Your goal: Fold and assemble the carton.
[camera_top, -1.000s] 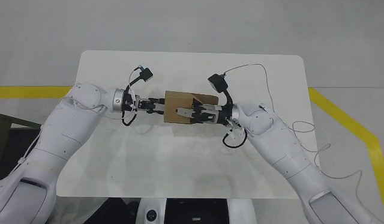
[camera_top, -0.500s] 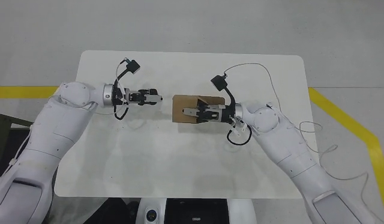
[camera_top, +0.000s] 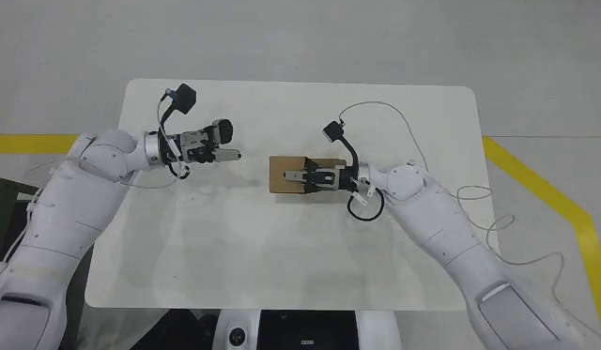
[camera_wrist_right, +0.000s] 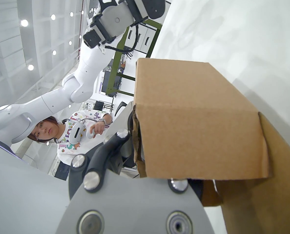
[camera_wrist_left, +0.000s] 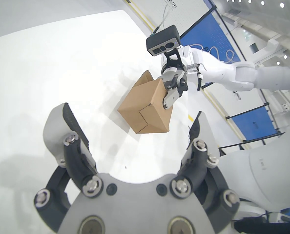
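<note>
Carton (camera_top: 284, 174): brown, near the centre of the desk (camera_top: 282, 266), held in the air above it, folded end facing the left arm.
Right gripper (camera_wrist_left: 169, 93): clamped on the carton's wall at its open end.
Left gripper (camera_top: 232, 152): jaws spread wide, holding nothing, well apart from the carton, left of centre.

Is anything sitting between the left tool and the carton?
Nothing visible does. Only a bare stretch of table lies between the open left tool and the carton. The right tool grips the carton on the side away from the left tool.
</note>
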Available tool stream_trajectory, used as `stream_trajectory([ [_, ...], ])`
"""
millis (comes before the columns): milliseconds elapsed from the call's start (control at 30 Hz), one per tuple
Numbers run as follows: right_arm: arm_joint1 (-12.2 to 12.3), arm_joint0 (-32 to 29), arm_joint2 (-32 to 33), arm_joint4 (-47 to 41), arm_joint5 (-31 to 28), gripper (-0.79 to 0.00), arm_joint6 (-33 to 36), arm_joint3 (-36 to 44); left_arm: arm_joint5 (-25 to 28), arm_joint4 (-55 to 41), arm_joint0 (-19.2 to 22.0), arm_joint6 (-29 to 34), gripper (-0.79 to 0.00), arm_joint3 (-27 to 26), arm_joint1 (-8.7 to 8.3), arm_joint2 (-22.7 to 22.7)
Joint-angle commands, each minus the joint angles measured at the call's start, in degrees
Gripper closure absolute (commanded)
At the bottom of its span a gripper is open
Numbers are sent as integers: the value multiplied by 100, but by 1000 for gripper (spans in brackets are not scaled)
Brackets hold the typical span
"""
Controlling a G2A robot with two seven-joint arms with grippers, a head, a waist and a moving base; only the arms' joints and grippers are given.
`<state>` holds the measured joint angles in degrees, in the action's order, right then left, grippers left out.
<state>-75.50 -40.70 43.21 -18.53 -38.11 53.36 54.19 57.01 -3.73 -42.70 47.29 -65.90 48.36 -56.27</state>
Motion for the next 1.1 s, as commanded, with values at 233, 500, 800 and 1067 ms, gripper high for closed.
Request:
stream_trajectory([
  [233,-201,305,-205,70,-83,-785,-32,-524,99,1746,-395,-633,-785,-713,-183,-363],
  [500,-158,341,-113,378,113,-785,136,-394,99,3121,-850,-1833,-785,-1336,-380,-489],
  [800,82,38,317,806,463,-785,186,435,99,5134,-1094,-3788,-785,-1599,-563,-183],
  [1067,365,-337,922,1428,820,-785,119,1309,99,6706,-934,-5534,-785,-1213,-542,310],
])
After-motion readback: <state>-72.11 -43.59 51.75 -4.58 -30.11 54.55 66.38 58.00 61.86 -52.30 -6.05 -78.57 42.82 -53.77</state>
